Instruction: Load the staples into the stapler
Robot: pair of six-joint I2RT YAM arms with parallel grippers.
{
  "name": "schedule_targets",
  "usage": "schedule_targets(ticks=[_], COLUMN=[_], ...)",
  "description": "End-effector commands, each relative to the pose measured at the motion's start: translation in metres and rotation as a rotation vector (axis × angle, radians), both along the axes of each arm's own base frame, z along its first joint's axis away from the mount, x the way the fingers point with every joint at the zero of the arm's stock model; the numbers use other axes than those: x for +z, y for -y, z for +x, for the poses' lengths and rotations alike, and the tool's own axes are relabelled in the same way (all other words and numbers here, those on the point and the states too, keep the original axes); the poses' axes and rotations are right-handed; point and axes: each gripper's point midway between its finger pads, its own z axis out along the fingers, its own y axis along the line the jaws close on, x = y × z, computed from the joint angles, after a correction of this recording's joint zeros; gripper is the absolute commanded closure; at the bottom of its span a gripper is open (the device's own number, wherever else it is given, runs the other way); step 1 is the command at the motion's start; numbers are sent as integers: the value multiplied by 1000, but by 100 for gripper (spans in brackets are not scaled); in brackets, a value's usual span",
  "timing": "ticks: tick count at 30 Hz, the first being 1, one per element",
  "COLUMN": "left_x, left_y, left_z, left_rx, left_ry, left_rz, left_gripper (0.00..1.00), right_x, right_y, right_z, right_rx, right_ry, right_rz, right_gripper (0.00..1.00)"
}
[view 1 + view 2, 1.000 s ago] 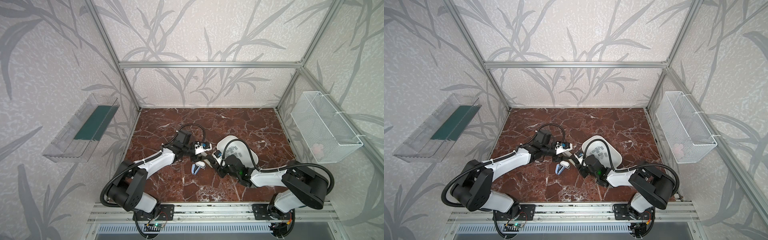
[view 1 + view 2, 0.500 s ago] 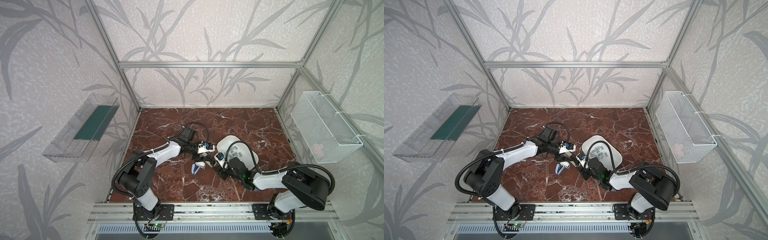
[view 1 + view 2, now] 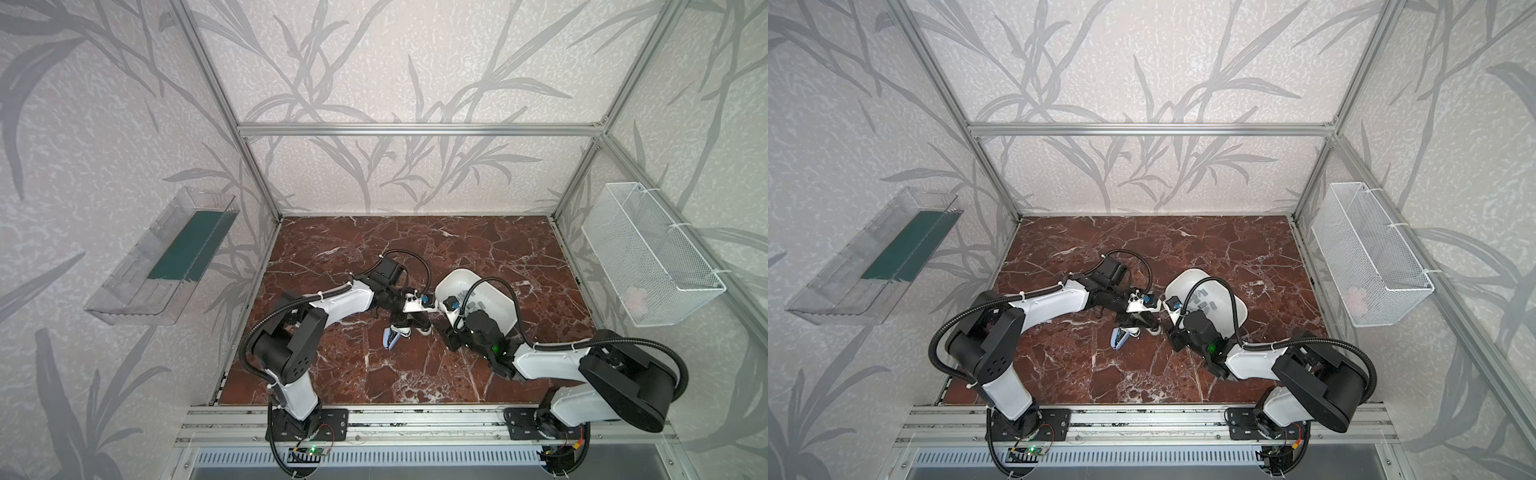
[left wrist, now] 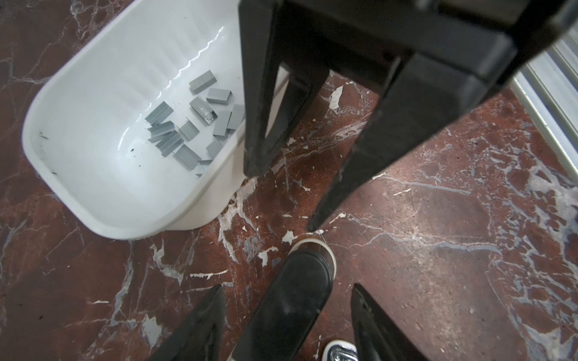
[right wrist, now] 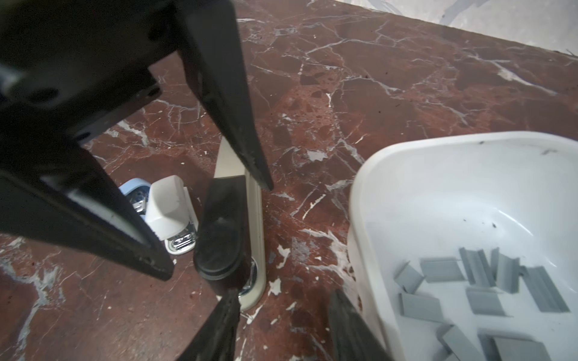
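Note:
A black-and-cream stapler (image 4: 297, 297) (image 5: 223, 231) lies closed on the marble floor, also visible in both top views (image 3: 423, 329) (image 3: 1152, 328). My left gripper (image 4: 286, 325) (image 3: 413, 324) is open and straddles it, with a gap showing on each side. The staples (image 4: 187, 131) (image 5: 488, 281) (image 3: 473, 303) are several short grey strips loose in a white tray (image 4: 93, 162) (image 5: 469, 193). My right gripper (image 5: 286, 325) (image 3: 438, 320) is open over bare floor between the stapler's front end and the tray, holding nothing.
A blue-and-white stapler (image 5: 162, 212) (image 3: 392, 336) lies right beside the black one. The tray's rim (image 3: 457, 274) is close behind both grippers. A clear bin (image 3: 166, 257) hangs on the left wall, a wire basket (image 3: 648, 257) on the right.
My left gripper slid to the right towards the tray and now stands over the black stapler. The right gripper shifted only slightly. Both staplers stayed where they were.

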Motion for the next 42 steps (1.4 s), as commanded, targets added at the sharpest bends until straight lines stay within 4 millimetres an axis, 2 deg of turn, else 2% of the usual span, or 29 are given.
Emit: schedule_targets(ticks=[1, 10, 15, 17, 19, 21, 25, 27, 30, 35, 37, 42], left_x=[0, -20, -23, -22, -20, -16, -6, -1, 8, 32, 36, 42], left_y=[2, 6, 9, 10, 10, 9, 4, 3, -3, -8, -7, -8], left_z=[-2, 0, -3, -5, -8, -12, -22, -22, -21, -16, -16, -17], left_rx=[-56, -85, -111, -124, -142, -171, -248, -259, -271, -236, -227, -206], left_ry=[29, 45, 35, 30, 22, 9, -44, -76, -94, -36, -4, 27], left_rz=[18, 82, 97, 90, 88, 86, 100, 101, 99, 42, 22, 3], left_gripper=[36, 42, 46, 49, 57, 64, 85, 89, 100, 100, 100, 100], right_x=[7, 27, 35, 36, 37, 38, 41, 44, 47, 39, 39, 44], right_y=[9, 16, 24, 27, 26, 21, 4, -2, -14, -21, -23, -45], right_z=[3, 1, 0, -1, -3, -7, -19, -24, -33, -31, -28, -33], right_rx=[-44, -70, -101, -109, -99, -64, 48, 77, 128, 136, 137, 249], right_ry=[-5, -1, -1, -2, -7, -17, -39, -42, -30, -17, -9, 13], right_rz=[14, 45, 57, 53, 50, 59, 99, 116, 123, 96, 96, 121], right_gripper=[52, 51, 51, 51, 51, 51, 50, 49, 48, 46, 45, 44])
